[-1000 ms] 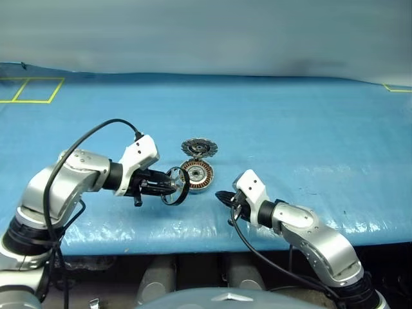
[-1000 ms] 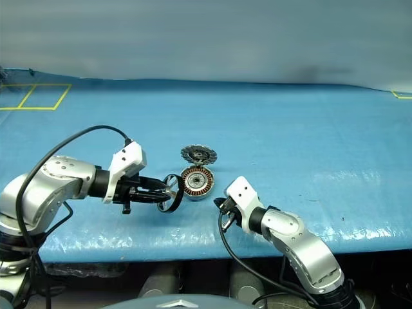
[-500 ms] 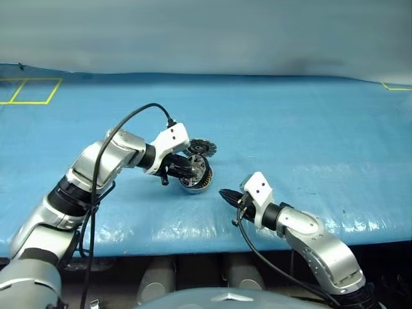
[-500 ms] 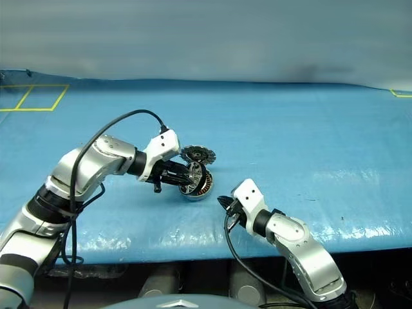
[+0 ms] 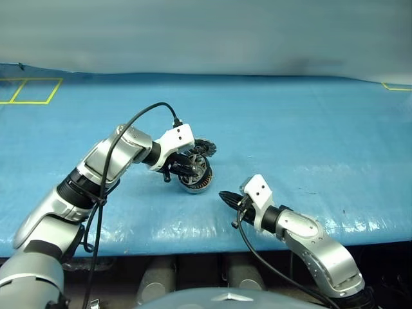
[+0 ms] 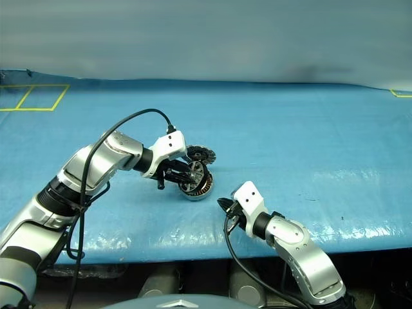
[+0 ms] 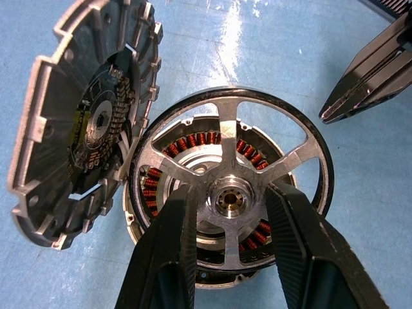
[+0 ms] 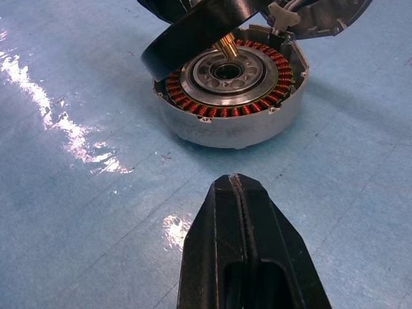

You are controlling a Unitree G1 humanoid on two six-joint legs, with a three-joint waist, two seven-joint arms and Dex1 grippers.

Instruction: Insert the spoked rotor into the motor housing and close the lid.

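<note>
The motor housing point(image 8: 232, 119), a grey cup with copper windings, lies on the blue table. My left gripper point(image 7: 232, 193) is shut on the silver hub of the spoked rotor point(image 7: 228, 132). It holds the black-rimmed wheel tilted just over the housing's open top, with the rotor's shaft above the bearing centre. The windings point(image 7: 193, 140) show between the spokes. The lid point(image 7: 84, 122) leans on its toothed edge against the housing's far side, dark inner face showing. My right gripper point(image 8: 235, 187) is shut and empty, a short way in front of the housing, pointing at it.
The blue sheet point(image 5: 309, 135) covers the table. Its front edge point(image 5: 193, 241) runs close under both arms. Yellow tape squares point(image 5: 29, 90) mark the far left corner. A black cable point(image 5: 138, 116) loops above my left wrist.
My left arm has carried the rotor from the near left of the housing, forward and to the right, to over it. Over the last half second it barely moved. My right gripper stayed put.
</note>
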